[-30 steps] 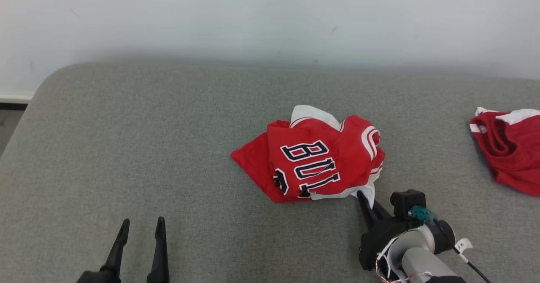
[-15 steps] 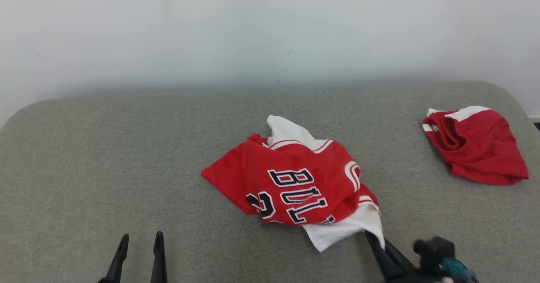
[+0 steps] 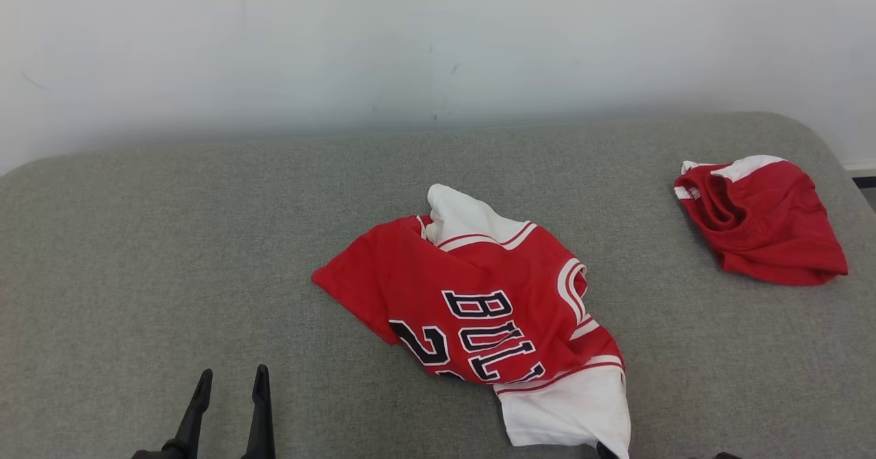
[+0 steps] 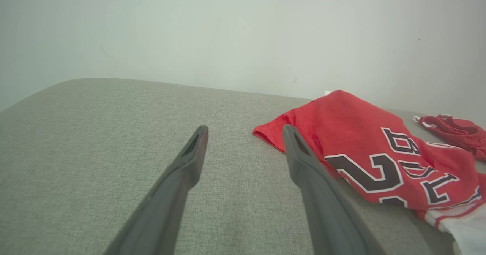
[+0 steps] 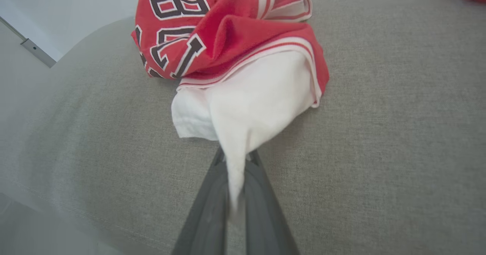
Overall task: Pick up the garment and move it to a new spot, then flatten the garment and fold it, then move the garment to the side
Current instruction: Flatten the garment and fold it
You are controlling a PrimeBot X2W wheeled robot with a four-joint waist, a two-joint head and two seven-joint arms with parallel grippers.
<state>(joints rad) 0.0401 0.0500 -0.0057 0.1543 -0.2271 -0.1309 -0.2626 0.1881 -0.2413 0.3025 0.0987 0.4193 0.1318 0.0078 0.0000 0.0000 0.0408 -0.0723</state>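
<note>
A: As for the garment?
B: Lies rumpled near the middle of the grey bench, red side up with dark lettering showing, white corner stretched toward the near edge.
A: And the right end effector?
B: Pinched tight on that white corner, with cloth bunched between the fingers.
A: And the left end effector?
B: Spread wide, holding nothing, over bare bench to the garment's left. Also a second red piece far right, well apart.
</note>
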